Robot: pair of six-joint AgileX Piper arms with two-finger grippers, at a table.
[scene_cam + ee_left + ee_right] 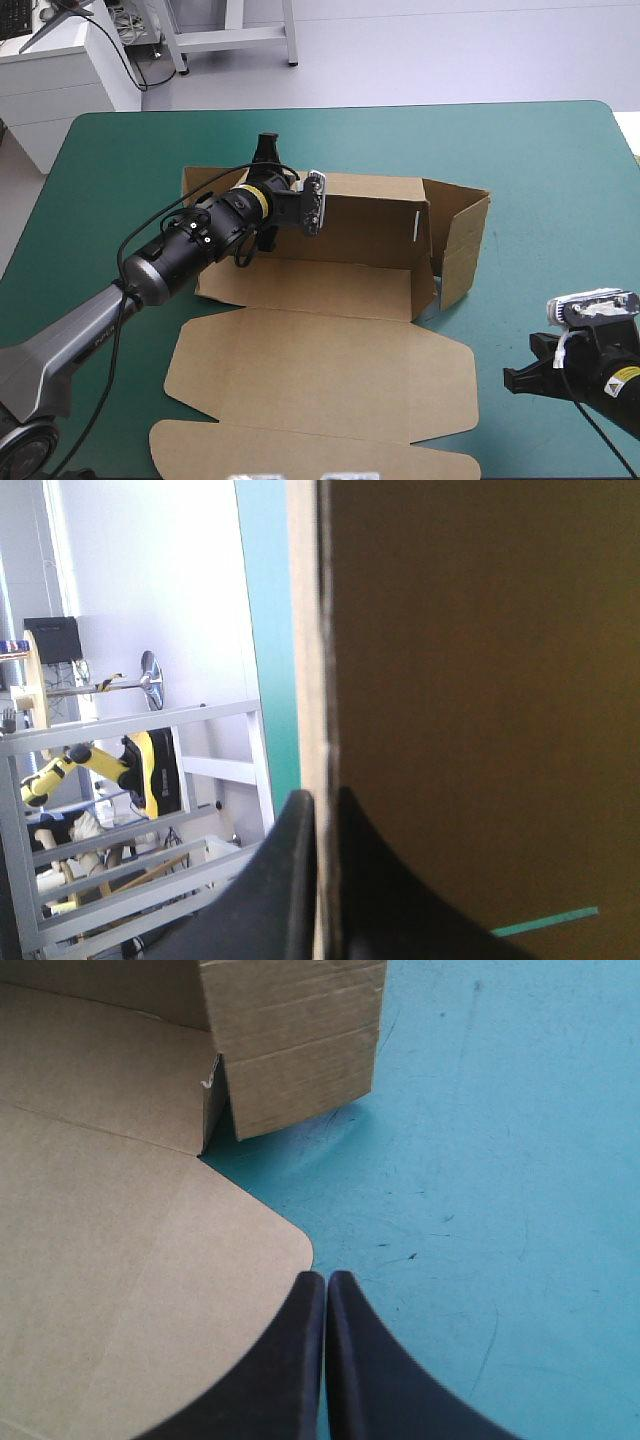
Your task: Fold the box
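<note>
**Left pincer clamps the box wall; right pincer shut and empty**

In the high view the brown box [320, 375] lies across the middle of the frame on the teal-green tabletop [540, 150]. Its back wall and right-hand side wall stand raised, and its lid lies flat toward the bottom edge. The left pincer [322, 802] is all but closed on the back wall's edge toward its left end, the board running between the black fingers. The right pincer [326, 1282] is at the lower right of the high view. Its fingers are pressed together with nothing between them, above bare cover just beside the lid's rounded corner.
</note>
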